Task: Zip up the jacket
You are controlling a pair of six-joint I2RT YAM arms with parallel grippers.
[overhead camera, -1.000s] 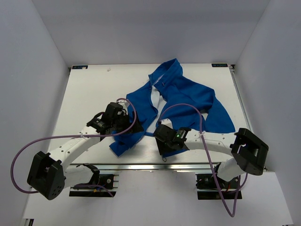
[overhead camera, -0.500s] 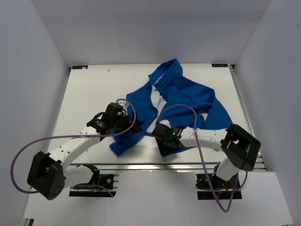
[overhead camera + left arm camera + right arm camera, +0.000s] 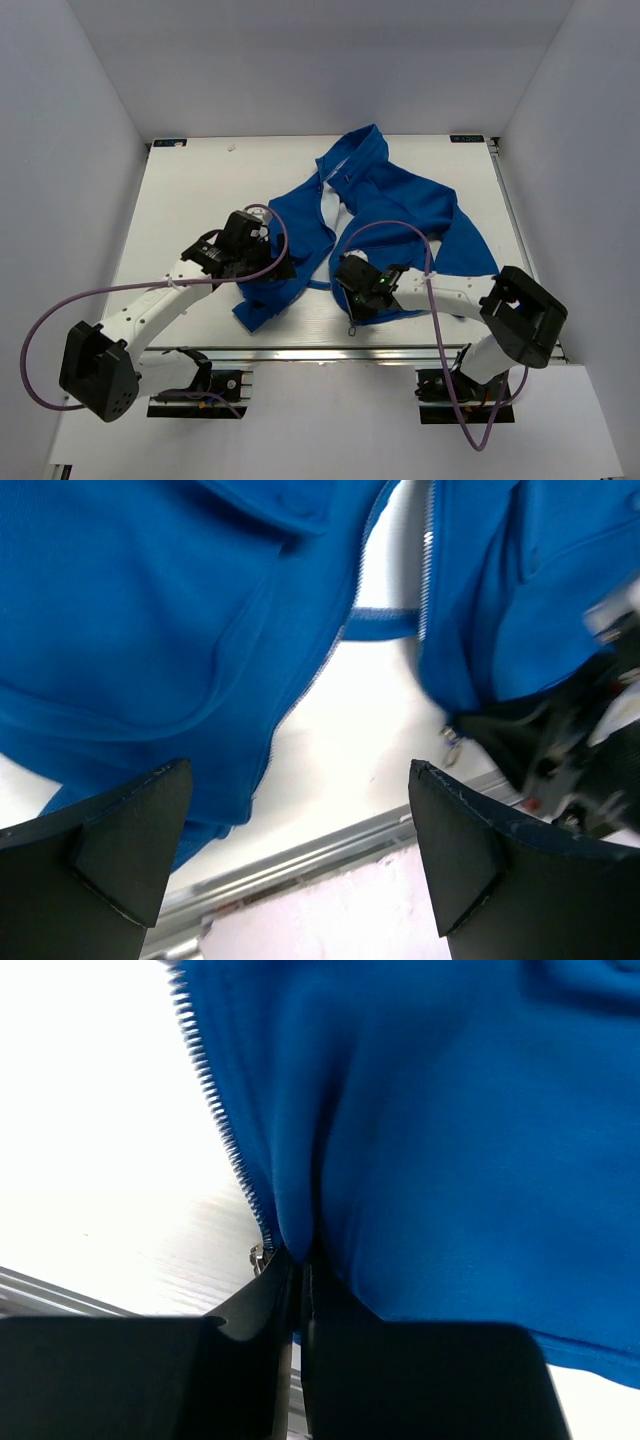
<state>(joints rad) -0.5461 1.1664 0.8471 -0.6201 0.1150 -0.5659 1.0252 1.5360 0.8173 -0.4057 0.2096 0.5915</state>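
The blue jacket (image 3: pixel 390 205) lies open on the white table (image 3: pixel 190 200), its white lining showing near the collar. My right gripper (image 3: pixel 352 300) is at the jacket's right front panel near the bottom hem. In the right wrist view it (image 3: pixel 300 1265) is shut on a fold of blue fabric (image 3: pixel 430 1140) just beside the zipper teeth (image 3: pixel 220 1125). My left gripper (image 3: pixel 283 270) hovers over the left front panel (image 3: pixel 150 630). Its jaws (image 3: pixel 300 865) stand wide open with nothing between them. Both zipper edges (image 3: pixel 428 580) run apart above them.
The table's metal front rail (image 3: pixel 300 352) runs just below both grippers. A small metal zipper piece (image 3: pixel 258 1257) sits by the right fingers. The right gripper's body (image 3: pixel 570 750) shows at the right of the left wrist view. Purple cables (image 3: pixel 385 228) loop over the arms.
My right gripper has closed from open onto the jacket's edge by the zipper. The left arm has shifted slightly back, still open.
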